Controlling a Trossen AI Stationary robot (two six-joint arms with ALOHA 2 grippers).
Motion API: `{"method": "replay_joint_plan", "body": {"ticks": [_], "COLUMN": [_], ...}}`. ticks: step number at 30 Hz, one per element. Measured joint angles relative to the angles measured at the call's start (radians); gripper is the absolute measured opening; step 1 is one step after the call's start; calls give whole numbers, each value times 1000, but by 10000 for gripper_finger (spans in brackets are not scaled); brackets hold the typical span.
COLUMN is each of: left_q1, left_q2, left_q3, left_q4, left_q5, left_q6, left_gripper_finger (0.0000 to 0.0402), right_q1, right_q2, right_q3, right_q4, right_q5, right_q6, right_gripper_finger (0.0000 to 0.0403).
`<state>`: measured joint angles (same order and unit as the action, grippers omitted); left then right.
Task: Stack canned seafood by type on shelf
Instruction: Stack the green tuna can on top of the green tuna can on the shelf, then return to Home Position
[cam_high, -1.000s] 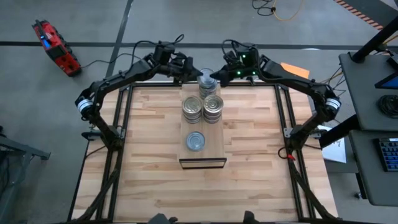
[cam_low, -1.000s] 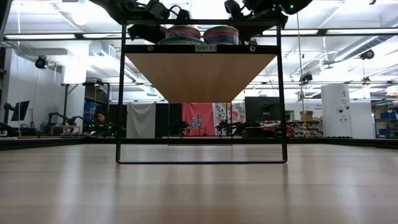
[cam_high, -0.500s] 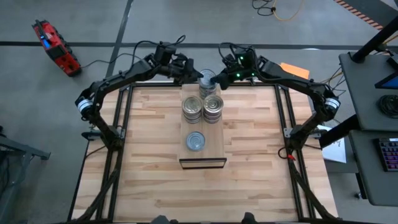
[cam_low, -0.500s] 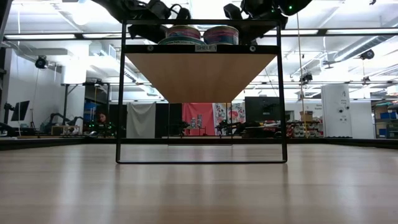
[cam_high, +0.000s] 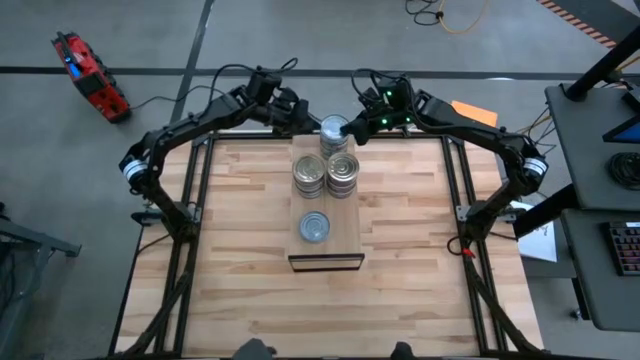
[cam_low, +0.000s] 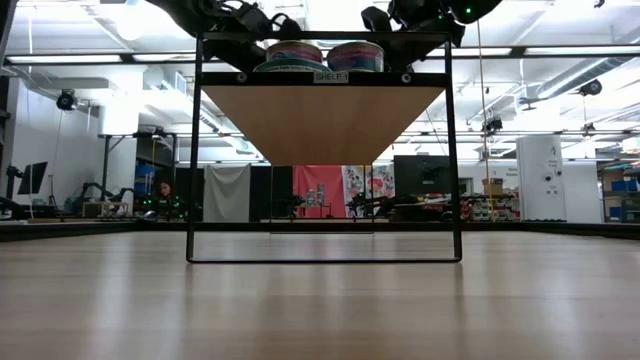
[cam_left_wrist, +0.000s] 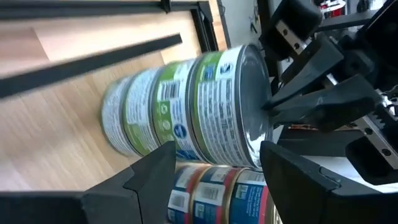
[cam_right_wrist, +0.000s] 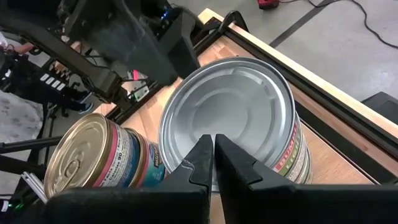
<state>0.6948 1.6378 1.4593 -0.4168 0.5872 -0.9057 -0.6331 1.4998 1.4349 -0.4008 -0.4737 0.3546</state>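
Shiny metal tin (cam_right_wrist: 233, 118) with paper label; matt pale wood shelf (cam_high: 352, 222)

Bright, even light from ceiling lamps (cam_low: 60, 58) at eleven o'clock in the low view. Soft, short shadows under the cans (cam_high: 325, 172) on the table (cam_high: 400, 250). White shine on the tin top (cam_right_wrist: 230, 115). Blurry black bars (cam_left_wrist: 87, 59) at ten o'clock, left wrist view.

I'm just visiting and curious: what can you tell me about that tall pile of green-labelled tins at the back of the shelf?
The green-labelled stack is several short round metal tins piled up, with white-and-green paper labels and a plain silver ringed top. It stands upright at the far end of the shelf, beside a blue-and-red-labelled stack. The left end effector is open around the top tin; the shut right end effector rests its tips on the lid.
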Motion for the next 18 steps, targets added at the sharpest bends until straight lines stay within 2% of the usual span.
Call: {"method": "replay_joint_plan", "body": {"ticks": [4,9,14,18], "left_q1": [19,29,-2,-73], "left_q2": [-2,-2,-12,-63], "left_q3": [22,132,312,401], "left_q4": [-26,-170,-337,-340], "left_q5": [-1,-15,-120,-195], "left_q6": [81,252,474,564], "left_gripper_finger": [217,217,217,217], "right_q1": [0,0,22,73], "right_q2": [-5,-30,-94,-157], "right_q3": [0,36,48,31], "right_q4": [1,2,8,10], "right_q5": [2,2,-1,-5], "right_q6": [0,-10,-71,-149], "right_gripper_finger": [11,11,11,11]}}
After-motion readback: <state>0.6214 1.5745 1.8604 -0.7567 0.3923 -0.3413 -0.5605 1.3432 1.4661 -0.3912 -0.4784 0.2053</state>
